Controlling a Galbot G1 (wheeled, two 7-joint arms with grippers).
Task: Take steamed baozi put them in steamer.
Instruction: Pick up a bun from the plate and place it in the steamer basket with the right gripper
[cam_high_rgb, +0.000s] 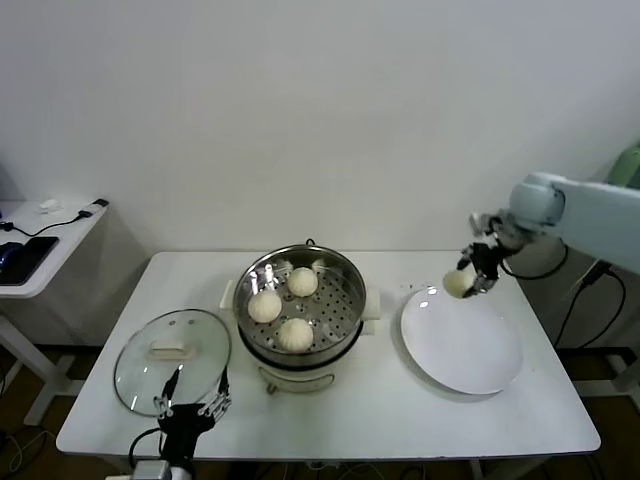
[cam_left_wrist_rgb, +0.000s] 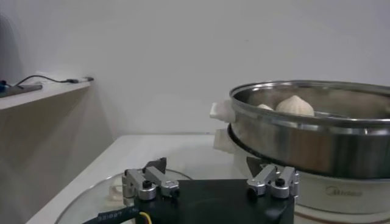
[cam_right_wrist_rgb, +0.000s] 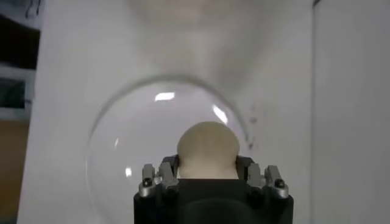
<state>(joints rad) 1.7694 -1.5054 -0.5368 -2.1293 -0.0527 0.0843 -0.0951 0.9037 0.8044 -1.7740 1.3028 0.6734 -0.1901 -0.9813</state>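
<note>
The steel steamer stands mid-table on its cream base, with three baozi on its perforated tray. It also shows in the left wrist view, with a baozi peeking over the rim. My right gripper is shut on a fourth baozi, held in the air above the far left edge of the white plate. In the right wrist view the baozi sits between the fingers, over the plate. My left gripper is open and empty at the table's front left.
A round glass lid lies flat left of the steamer, under my left gripper; it also shows in the left wrist view. A side table with cables stands at the far left. The wall is close behind.
</note>
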